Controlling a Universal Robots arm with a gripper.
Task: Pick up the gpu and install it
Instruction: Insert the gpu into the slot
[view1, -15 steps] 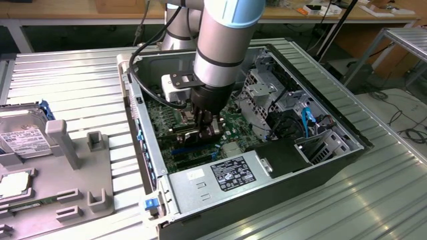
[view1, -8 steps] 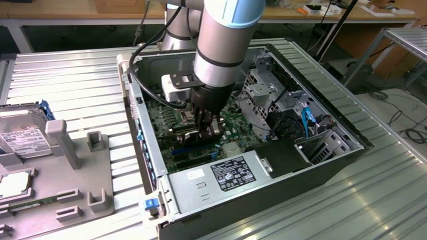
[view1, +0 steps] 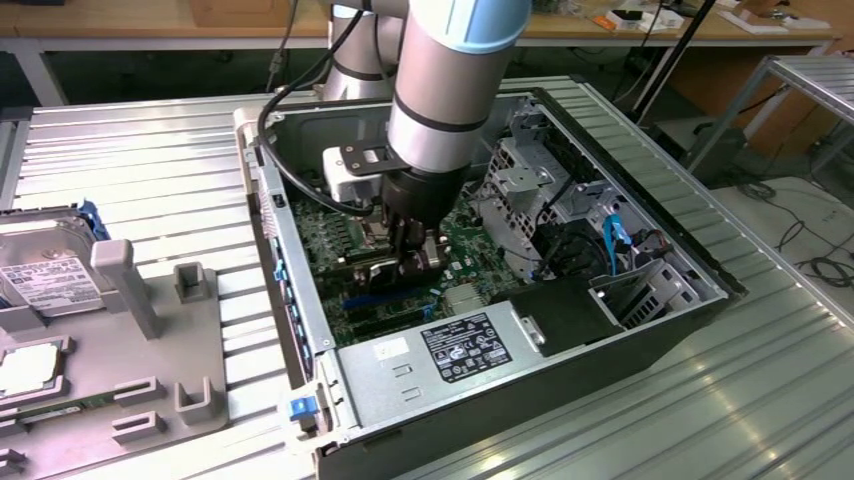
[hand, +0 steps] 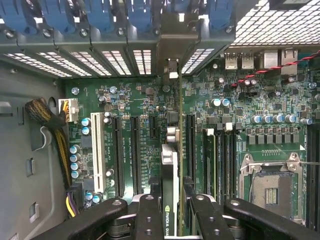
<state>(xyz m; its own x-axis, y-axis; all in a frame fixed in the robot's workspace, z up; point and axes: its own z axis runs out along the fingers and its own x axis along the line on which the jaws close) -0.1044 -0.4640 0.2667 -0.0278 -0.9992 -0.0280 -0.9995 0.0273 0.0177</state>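
Green-edged and upright, the gpu (hand: 170, 170) is clamped in the jaws inside the computer case (view1: 641, 330), edge-on over the motherboard (hand: 125, 100) between its long black slots (hand: 135, 150). Installing seems the step in hand, though whether the card touches a slot I cannot tell. Seating it calls for a square, straight press downward.

The gpu (hand: 170, 165) stands edge-on — faces hidden, seating unreadable; the hard drive (view1: 40, 272), exterior view's nine o'clock, is cropped.
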